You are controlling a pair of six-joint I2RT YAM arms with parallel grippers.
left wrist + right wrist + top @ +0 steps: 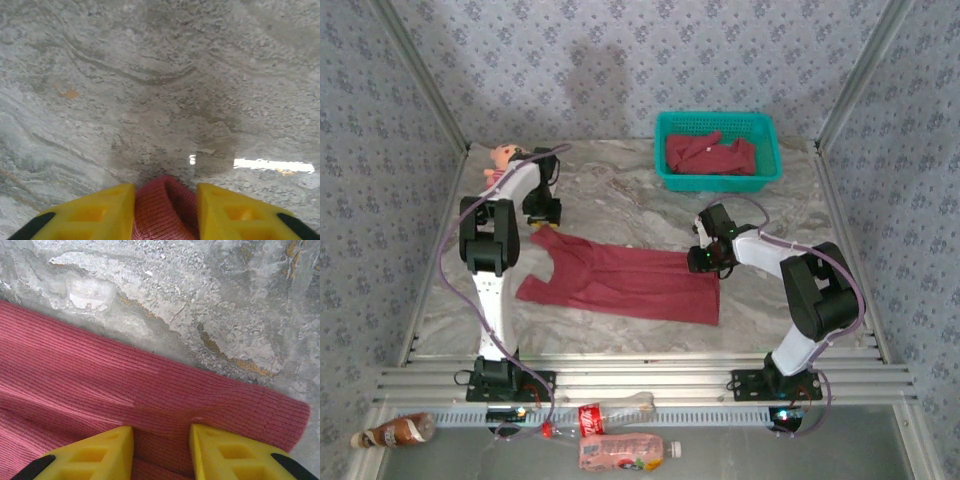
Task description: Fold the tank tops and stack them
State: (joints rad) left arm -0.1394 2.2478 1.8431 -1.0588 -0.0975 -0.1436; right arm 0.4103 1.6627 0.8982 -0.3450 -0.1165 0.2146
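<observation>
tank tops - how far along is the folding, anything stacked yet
Done: one tank top is out and spread flat on the table; nothing is folded or stacked yet. In hand: the left gripper is closing on it at the strap end and the right gripper is part open over the hem corner, seemingly set for a first fold. Left: fold this one, then the other tank tops bunched in the teal basket.

tank top: maroon, ribbed; basket: teal mesh; table: grey-white marbled; walls: blue-grey, floral print; doll: pink; gripper fingers: yellow; arms: black, white
</observation>
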